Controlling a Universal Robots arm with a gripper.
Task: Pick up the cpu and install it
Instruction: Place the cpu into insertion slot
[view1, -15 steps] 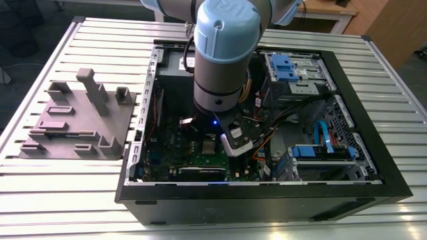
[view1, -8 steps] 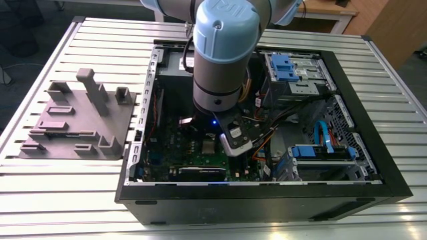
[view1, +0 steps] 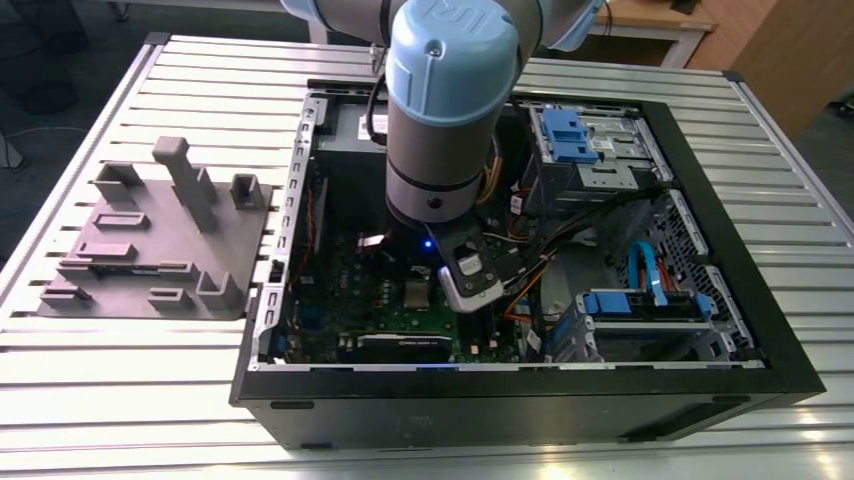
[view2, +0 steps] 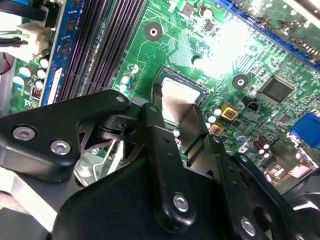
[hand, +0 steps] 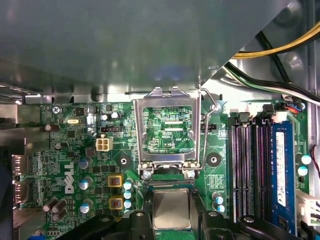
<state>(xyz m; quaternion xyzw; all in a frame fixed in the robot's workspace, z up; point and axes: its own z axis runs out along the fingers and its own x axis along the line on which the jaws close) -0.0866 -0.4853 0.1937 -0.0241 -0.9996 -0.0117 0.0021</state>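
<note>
The cpu (hand: 171, 212) is a small silver-grey square chip lying flat at the motherboard's socket (view2: 161, 82), just below the raised metal retention frame (hand: 170, 127). My gripper (hand: 171, 200) reaches down inside the open computer case (view1: 747, 330), with its black fingers on two opposite sides of the chip. In the second wrist view the cpu (view2: 180, 95) sits between a dark finger and a silver pad (view2: 192, 127) that rests against its edge, so my gripper (view2: 175, 115) looks shut on it. In the exterior view the gripper (view1: 461, 300) hangs low over the green motherboard (view1: 360, 300).
Memory slots (hand: 247, 165) and a blue module (hand: 280, 175) run alongside the socket. Yellow and black cables (hand: 280, 50) and a grey metal box (hand: 125, 45) hang close above. Drive bays (view1: 581, 135) with blue parts fill the case's right side. A grey fixture block (view1: 154, 245) stands on the table (view1: 134, 380).
</note>
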